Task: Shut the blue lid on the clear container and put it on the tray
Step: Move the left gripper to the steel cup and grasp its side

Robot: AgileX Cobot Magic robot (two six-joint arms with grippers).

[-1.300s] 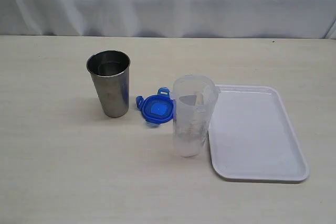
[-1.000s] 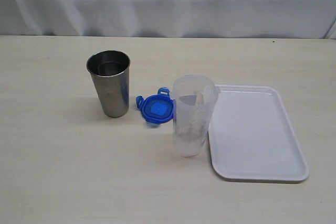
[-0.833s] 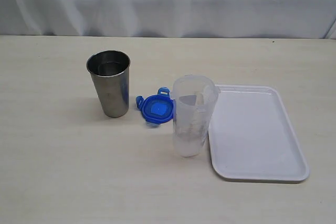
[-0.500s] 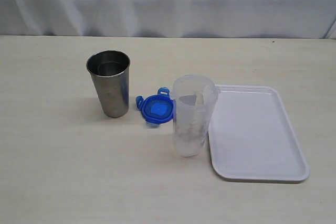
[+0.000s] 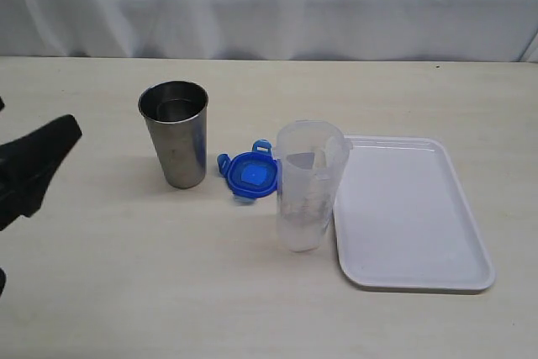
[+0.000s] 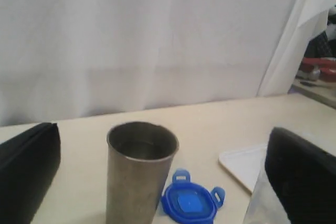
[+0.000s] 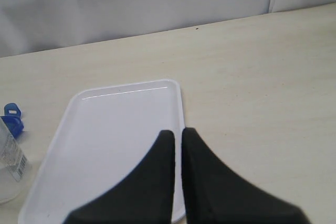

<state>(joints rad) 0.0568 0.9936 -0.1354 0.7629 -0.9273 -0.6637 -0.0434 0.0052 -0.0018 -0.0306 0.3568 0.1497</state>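
Observation:
The blue lid [image 5: 248,176] lies flat on the table between the steel cup and the clear container [image 5: 309,184], which stands upright and uncovered against the left rim of the white tray [image 5: 412,216]. My left gripper [image 6: 163,132] is open and empty; one dark finger [image 5: 42,161] shows at the exterior view's left edge, well left of the cup. It faces the cup, with the lid [image 6: 189,205] behind it. My right gripper [image 7: 177,132] is shut and empty, hovering off the tray's [image 7: 115,140] near side; it is outside the exterior view.
A shiny steel cup [image 5: 175,134] stands upright left of the lid, between my left gripper and the lid. A white curtain backs the table. Bare tabletop stretches in front of the objects and right of the tray.
My left gripper's finger has come into the exterior view at the left edge. The lid, container, cup and tray have not moved.

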